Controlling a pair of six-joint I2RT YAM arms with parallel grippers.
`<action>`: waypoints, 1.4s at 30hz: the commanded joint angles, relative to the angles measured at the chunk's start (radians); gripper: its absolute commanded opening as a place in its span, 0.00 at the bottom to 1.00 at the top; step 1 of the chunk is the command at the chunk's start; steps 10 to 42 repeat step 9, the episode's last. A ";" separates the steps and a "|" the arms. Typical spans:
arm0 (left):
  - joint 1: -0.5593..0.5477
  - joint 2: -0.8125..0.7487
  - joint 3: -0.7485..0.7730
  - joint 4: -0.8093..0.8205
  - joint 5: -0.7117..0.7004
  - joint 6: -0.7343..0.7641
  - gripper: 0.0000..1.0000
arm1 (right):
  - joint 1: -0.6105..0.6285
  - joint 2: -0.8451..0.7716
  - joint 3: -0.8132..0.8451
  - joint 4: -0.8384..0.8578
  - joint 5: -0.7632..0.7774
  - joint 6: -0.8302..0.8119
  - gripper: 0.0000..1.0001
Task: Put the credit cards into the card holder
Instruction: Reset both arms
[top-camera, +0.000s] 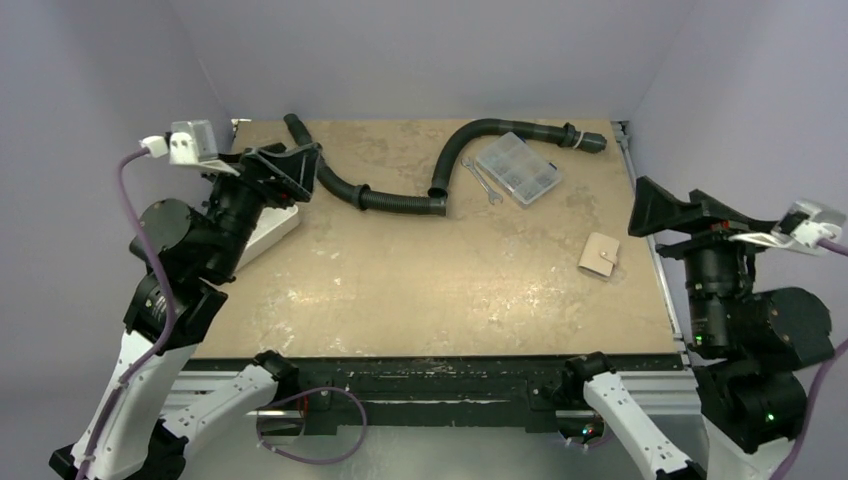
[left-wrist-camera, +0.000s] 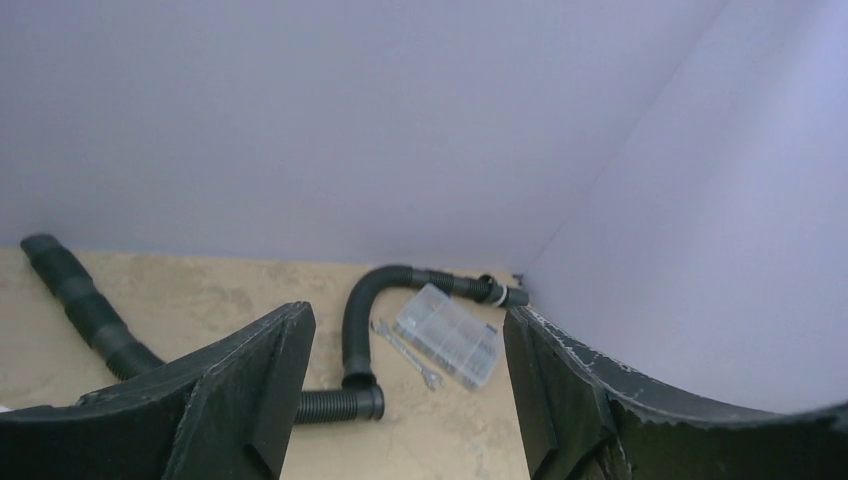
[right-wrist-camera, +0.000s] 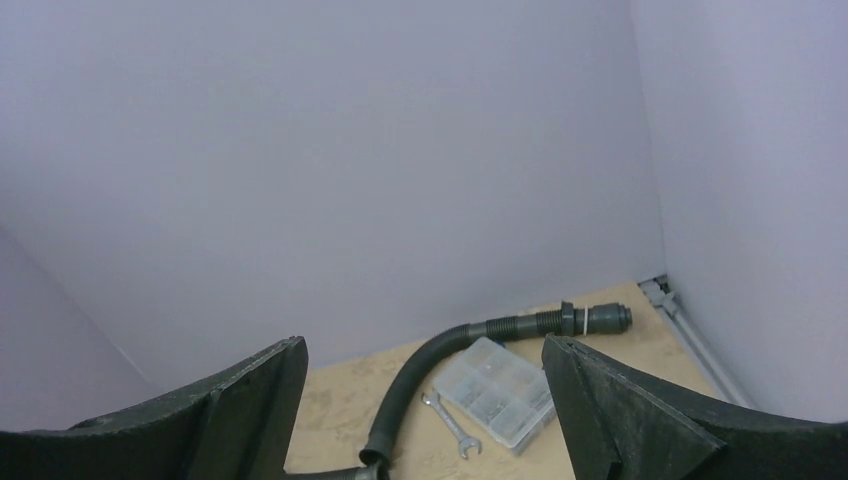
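Left fingers (left-wrist-camera: 250, 395) and right fingers (right-wrist-camera: 620, 410) are spread wide, empty, held above the counter (top-camera: 420, 290). The tan card holder (top-camera: 599, 256) lies closed near the counter's right edge by the right arm; no credit cards can be made out, so nothing appears inserted yet. Farther off: black corrugated hose (top-camera: 400, 201), clear compartment box (top-camera: 517, 169), wrench (top-camera: 480, 181), white tray (top-camera: 275, 226), lilac walls (top-camera: 400, 50).

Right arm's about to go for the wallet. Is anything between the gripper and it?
Nothing visible. Only bare table lies between the open right gripper and the closed wallet. The hose, clear box and wrench sit farther back, off that path.
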 joint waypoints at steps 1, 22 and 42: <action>-0.003 -0.034 0.039 0.151 -0.044 0.058 0.75 | -0.001 -0.036 0.032 -0.017 -0.013 -0.070 0.99; -0.002 -0.040 0.058 0.144 -0.093 0.058 0.75 | 0.000 -0.134 -0.031 0.031 0.070 -0.080 0.99; -0.002 -0.040 0.058 0.144 -0.093 0.058 0.75 | 0.000 -0.134 -0.031 0.031 0.070 -0.080 0.99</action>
